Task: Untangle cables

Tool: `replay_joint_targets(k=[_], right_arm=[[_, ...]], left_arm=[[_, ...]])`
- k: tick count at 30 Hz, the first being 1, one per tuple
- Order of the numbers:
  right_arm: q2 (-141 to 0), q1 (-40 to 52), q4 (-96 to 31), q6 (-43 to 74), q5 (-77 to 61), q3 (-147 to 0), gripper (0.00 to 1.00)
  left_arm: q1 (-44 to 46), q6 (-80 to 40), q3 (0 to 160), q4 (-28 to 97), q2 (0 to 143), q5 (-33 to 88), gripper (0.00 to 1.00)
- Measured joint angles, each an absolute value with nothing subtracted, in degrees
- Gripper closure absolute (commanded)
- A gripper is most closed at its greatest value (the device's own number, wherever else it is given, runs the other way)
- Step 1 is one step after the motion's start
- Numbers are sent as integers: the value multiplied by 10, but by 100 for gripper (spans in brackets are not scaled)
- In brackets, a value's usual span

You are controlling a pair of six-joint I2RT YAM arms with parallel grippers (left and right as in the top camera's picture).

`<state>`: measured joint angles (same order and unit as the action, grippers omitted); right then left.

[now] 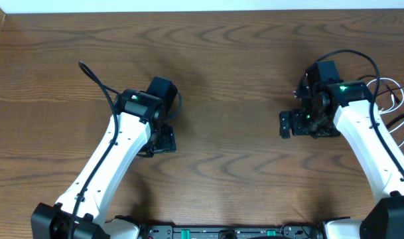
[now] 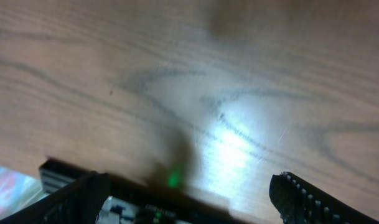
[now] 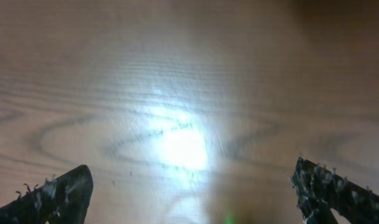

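The white cable (image 1: pixel 392 94) lies in thin loose loops at the table's right edge, beside and partly under my right arm. A thin black cord (image 1: pixel 93 77) runs along the left arm and loops back to its wrist; it is arm wiring. My left gripper (image 1: pixel 163 141) is open and empty over bare wood; its fingers are wide apart in the left wrist view (image 2: pixel 189 193). My right gripper (image 1: pixel 286 124) is open and empty, left of the white loops; it also shows wide open in the right wrist view (image 3: pixel 192 186). No cable shows in either wrist view.
The wooden table (image 1: pixel 228 99) spans the view, with a white wall strip along its far edge. A thick black arm wire (image 1: pixel 351 53) arcs over the right wrist. The arm bases and a black rail (image 1: pixel 228 232) sit at the near edge.
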<state>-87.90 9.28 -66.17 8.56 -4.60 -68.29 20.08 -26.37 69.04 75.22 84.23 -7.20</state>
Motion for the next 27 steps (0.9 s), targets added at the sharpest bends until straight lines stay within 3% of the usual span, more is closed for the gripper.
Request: replay_joint_targets(k=[8, 13, 14, 27], right_arm=[[-879, 93, -724, 104, -38, -683, 1], [-849, 94, -689, 105, -34, -666, 1], [-839, 95, -680, 105, -33, -661, 1], [-395, 203, -546, 146, 72, -523, 1]], left_arm=[[202, -266, 689, 767, 817, -59, 13], [226, -264, 662, 719, 709, -61, 12], [235, -263, 652, 709, 679, -63, 3], [297, -259, 592, 655, 272, -123, 2]])
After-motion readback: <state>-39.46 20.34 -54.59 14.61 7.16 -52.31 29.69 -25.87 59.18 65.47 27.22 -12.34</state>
